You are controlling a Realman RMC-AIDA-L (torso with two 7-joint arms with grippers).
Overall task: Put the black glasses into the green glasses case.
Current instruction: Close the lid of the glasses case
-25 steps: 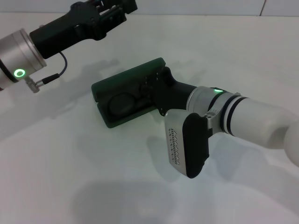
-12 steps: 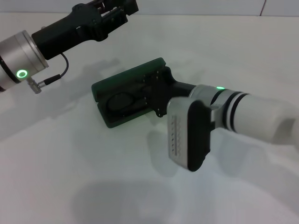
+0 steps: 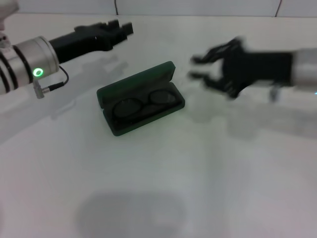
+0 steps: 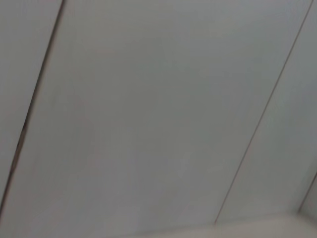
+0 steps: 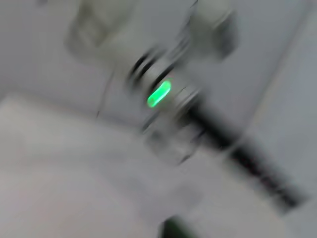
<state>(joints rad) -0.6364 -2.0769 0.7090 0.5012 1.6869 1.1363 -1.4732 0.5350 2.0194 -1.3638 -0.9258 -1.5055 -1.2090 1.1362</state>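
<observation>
The green glasses case [image 3: 140, 97] lies open in the middle of the white table, lid hinged toward the back. The black glasses [image 3: 144, 103] rest inside its lower half, round lenses side by side. My right gripper [image 3: 195, 68] hovers to the right of the case, motion-blurred and apart from it, open with nothing between its fingers. My left gripper [image 3: 120, 29] hangs above the table behind and left of the case. In the right wrist view a dark green edge of the case [image 5: 173, 229] shows, and beyond it the left arm with its green light [image 5: 159, 94].
A white tabletop [image 3: 158, 188] stretches around the case. A cable and plug [image 3: 47, 86] hang from the left wrist. The left wrist view holds only pale wall panels [image 4: 148, 119].
The right gripper has pulled back from over the case to the right and risen, leaving the glasses lying in the case. The left arm shifted slightly down and left.
</observation>
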